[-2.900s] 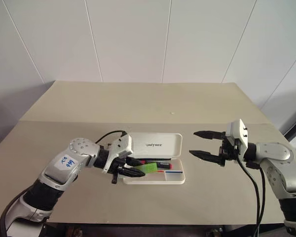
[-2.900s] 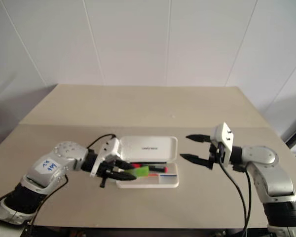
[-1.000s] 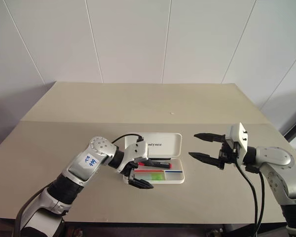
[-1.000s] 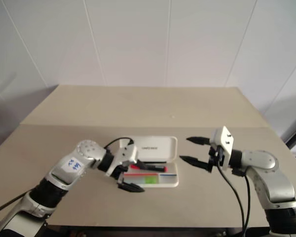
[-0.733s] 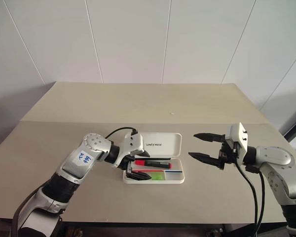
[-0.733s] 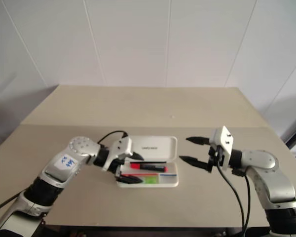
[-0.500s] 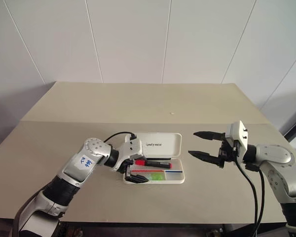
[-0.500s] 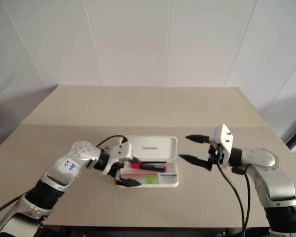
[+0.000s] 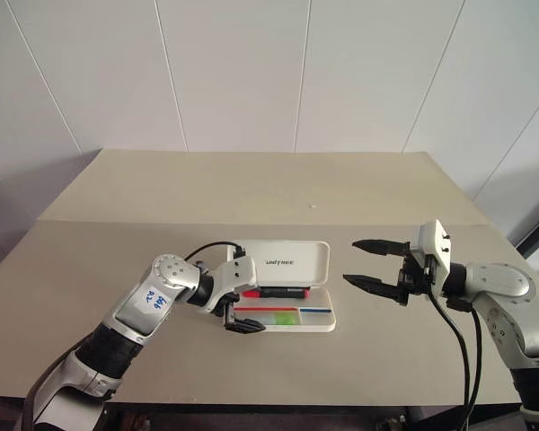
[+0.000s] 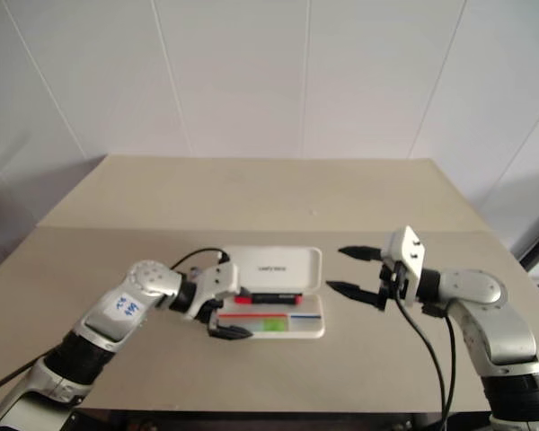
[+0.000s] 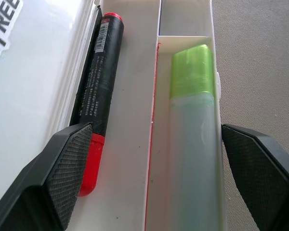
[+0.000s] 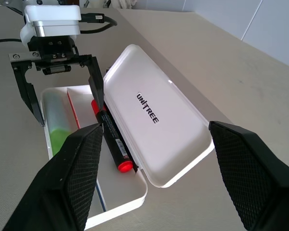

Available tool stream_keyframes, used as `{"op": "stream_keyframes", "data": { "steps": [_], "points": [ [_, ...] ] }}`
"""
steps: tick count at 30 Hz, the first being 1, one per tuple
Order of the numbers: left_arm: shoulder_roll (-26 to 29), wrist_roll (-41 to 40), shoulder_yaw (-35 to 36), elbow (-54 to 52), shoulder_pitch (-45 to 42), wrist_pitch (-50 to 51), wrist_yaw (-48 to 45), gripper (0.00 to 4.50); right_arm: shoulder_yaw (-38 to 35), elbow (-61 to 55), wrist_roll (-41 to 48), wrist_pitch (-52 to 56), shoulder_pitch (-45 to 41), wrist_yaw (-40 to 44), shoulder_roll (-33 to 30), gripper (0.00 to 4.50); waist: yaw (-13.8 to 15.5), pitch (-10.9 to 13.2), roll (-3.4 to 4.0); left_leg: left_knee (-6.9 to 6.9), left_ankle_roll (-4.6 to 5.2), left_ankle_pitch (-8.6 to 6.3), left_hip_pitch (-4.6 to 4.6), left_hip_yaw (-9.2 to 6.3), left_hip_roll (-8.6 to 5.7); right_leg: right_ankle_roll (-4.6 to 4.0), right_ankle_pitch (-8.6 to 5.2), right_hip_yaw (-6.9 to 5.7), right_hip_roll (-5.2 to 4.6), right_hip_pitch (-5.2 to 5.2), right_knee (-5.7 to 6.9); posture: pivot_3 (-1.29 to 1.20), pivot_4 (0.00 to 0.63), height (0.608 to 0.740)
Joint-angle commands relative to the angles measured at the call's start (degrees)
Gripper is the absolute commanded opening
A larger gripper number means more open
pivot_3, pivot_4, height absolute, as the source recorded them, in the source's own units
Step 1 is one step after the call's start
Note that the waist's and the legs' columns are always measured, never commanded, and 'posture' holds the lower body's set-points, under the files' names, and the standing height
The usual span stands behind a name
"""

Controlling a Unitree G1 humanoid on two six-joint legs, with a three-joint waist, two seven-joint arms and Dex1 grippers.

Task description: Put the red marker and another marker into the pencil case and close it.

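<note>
the left gripper [image 9: 242, 314] straddles the near end of the open pencil case [image 9: 314, 321], fingers apart and empty. the green marker [image 9: 285, 317] and red marker [image 9: 275, 293] lie inside it. swinging the lid [image 9: 286, 264] could snag those fingers. the right gripper [image 9: 370, 264] hovers beside the case, spread and empty.

Left arm bent across toward centre, wrist angled down. Left gripper [image 9: 240, 311] with its two black fingers spread wide, nothing held between them.

Right arm raised at the right side, wrist level, pointing inward. Right gripper [image 9: 363, 264] fingers wide apart, empty.
</note>
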Motion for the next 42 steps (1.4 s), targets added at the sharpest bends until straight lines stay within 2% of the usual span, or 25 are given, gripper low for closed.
{"op": "stream_keyframes", "data": {
  "steps": [1,9,17,23,26,33,42],
  "points": [
    [1.72,-0.38,2.64,-2.28,-0.63,1.05,0.25,4.47,-0.75,-0.95,0.46,-0.68,-1.20,0.06,-0.26,4.50,-0.03,0.00,0.00,0.00,0.00,0.00,0.00,0.00,0.00,0.00,0.00,0.00,0.00,0.00,0.00,0.00,0.150,0.740],
    [4.30,-7.74,8.45,-13.87,1.51,9.58,-0.97,4.47,-1.05,-1.36,0.52,-0.49,-0.74,-0.25,-0.33,4.50,0.00,0.00,0.00,-0.04,0.00,0.00,-0.03,-0.01,0.00,0.00,0.00,0.00,-0.02,-0.01,-0.04,0.00,0.150,0.740],
    [6.54,-15.75,15.76,-25.10,5.74,18.22,2.21,4.47,-1.05,-1.02,0.43,-0.66,-0.82,-0.17,-0.28,4.50,-0.08,0.00,0.00,-0.03,0.00,0.00,0.00,-0.01,0.01,-0.01,-0.01,0.01,0.00,-0.01,-0.01,0.00,0.150,0.740],
    [4.77,-15.55,23.80,-21.03,4.68,17.42,11.56,4.47,-1.05,-0.52,0.33,-1.00,-1.03,0.10,-0.30,4.50,-0.05,0.00,0.00,0.00,0.00,0.00,0.02,-0.01,0.01,-0.01,-0.01,0.01,0.00,0.02,-0.01,0.00,0.150,0.740],
    [5.84,-12.83,27.16,-16.66,7.01,15.34,16.24,4.47,-1.11,-0.35,0.33,-1.13,-1.05,0.16,-0.29,4.50,-0.01,0.00,0.00,-0.01,0.00,0.00,0.02,-0.01,0.01,-0.01,-0.01,0.01,-0.01,0.01,-0.02,0.00,0.150,0.740],
    [6.30,-9.49,28.54,-11.77,12.81,13.18,23.00,4.47,-0.94,0.29,0.24,-1.55,-1.35,0.39,-0.22,4.50,-0.05,0.00,0.00,-0.11,-0.01,0.00,0.02,0.00,0.01,-0.03,-0.02,0.01,-0.02,-0.03,-0.05,0.00,0.150,0.740],
    [-4.80,-5.67,29.31,-7.41,12.55,13.74,39.12,4.47,-0.93,0.32,0.35,-1.66,-1.48,0.42,-0.28,4.50,0.14,-0.01,-0.04,-0.03,-0.02,0.00,0.01,-0.02,-0.02,0.02,0.01,-0.01,-0.06,0.03,-0.06,0.00,0.150,0.740]
  ]
}}
